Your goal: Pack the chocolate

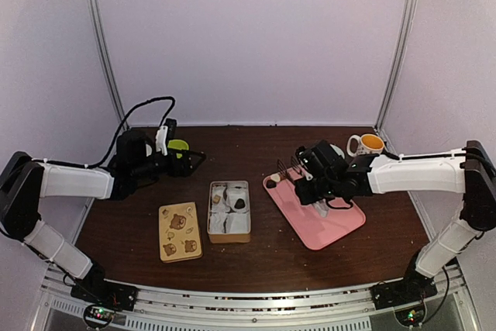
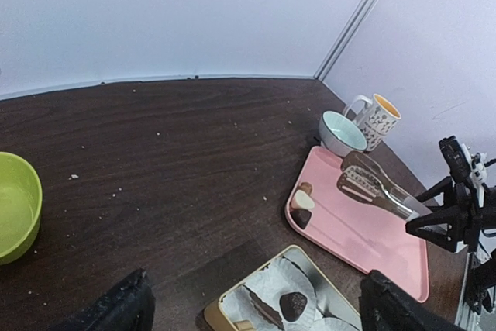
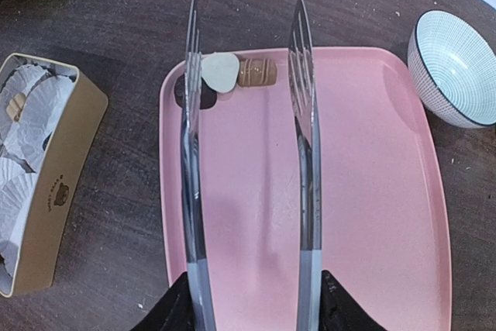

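Three chocolates lie at the far left corner of the pink tray (image 3: 372, 191): a dark one (image 3: 198, 92), a cream one (image 3: 219, 70) and a light brown one (image 3: 257, 72). They also show in the left wrist view (image 2: 302, 201). My right gripper (image 3: 252, 300) is shut on metal tongs (image 3: 302, 114), whose spread tips hover over these pieces. The tan tin (image 1: 229, 211) holds white paper cups and a dark chocolate (image 2: 293, 305). My left gripper (image 2: 257, 288) is open and empty, above the table left of the tin (image 2: 232, 300).
The tan lid (image 1: 179, 231) with bear drawings lies left of the tin. A green bowl (image 1: 179, 147) stands by the left gripper. A white bowl (image 3: 457, 67) and a mug (image 1: 366, 144) stand behind the tray (image 1: 325, 226).
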Action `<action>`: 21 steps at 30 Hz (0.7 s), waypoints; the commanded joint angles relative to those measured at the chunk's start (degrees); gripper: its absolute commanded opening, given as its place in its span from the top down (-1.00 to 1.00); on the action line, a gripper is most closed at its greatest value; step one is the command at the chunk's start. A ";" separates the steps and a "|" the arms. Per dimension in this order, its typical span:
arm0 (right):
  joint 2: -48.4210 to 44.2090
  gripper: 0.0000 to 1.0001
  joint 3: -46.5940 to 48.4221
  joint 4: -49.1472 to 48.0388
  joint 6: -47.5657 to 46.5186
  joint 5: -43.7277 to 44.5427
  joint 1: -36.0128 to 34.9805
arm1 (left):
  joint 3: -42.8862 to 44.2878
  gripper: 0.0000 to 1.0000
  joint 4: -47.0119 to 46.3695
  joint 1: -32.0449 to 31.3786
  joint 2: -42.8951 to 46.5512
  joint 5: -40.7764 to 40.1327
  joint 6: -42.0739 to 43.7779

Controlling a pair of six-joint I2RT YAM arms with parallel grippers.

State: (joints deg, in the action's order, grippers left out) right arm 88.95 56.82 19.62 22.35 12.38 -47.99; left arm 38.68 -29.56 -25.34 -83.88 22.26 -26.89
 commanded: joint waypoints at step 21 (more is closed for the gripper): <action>7.24 0.05 1.97 2.10 -0.76 -6.63 5.10 | -1.19 -0.89 -3.23 -0.23 3.11 1.55 1.65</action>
State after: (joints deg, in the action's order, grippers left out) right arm 95.39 56.71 21.17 22.90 4.95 -42.76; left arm 37.89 -30.28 -25.34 -82.35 23.38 -26.44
